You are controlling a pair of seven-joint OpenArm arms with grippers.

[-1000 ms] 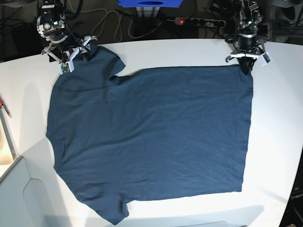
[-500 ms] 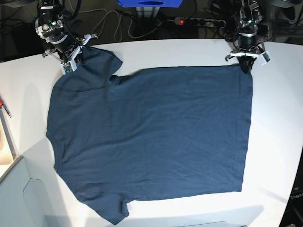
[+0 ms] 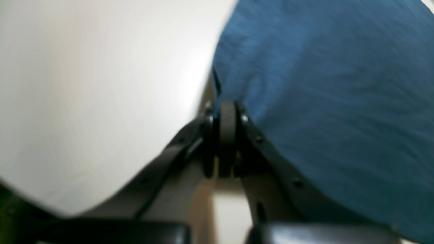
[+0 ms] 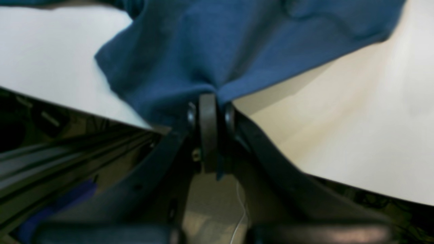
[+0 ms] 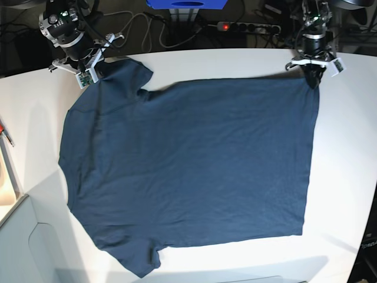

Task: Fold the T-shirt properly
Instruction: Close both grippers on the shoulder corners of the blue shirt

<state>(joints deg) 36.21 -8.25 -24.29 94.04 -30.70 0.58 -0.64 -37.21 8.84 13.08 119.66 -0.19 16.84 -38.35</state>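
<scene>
The dark navy T-shirt (image 5: pixel 188 171) lies spread flat on the white table (image 5: pixel 347 177), collar end to the left and hem to the right. My right gripper (image 5: pixel 94 72) is at the far left corner, shut on the cloth by the far sleeve. In the right wrist view the fingertips (image 4: pixel 208 101) pinch a bunched fold of the T-shirt (image 4: pixel 237 40). My left gripper (image 5: pixel 313 79) is at the far right corner, shut on the hem corner. The left wrist view shows its tips (image 3: pixel 226 113) clamped on the T-shirt (image 3: pixel 339 84) edge.
Behind the table's far edge lie a power strip (image 5: pixel 247 26), cables (image 5: pixel 141 29) and a blue box (image 5: pixel 185 5). A red-handled tool (image 5: pixel 5 132) rests at the left edge. A pale bin (image 5: pixel 20 236) sits at the lower left.
My right gripper has shut on the sleeve-side corner and drawn back and left with it. The left gripper has risen slightly, pulling the far edge taut.
</scene>
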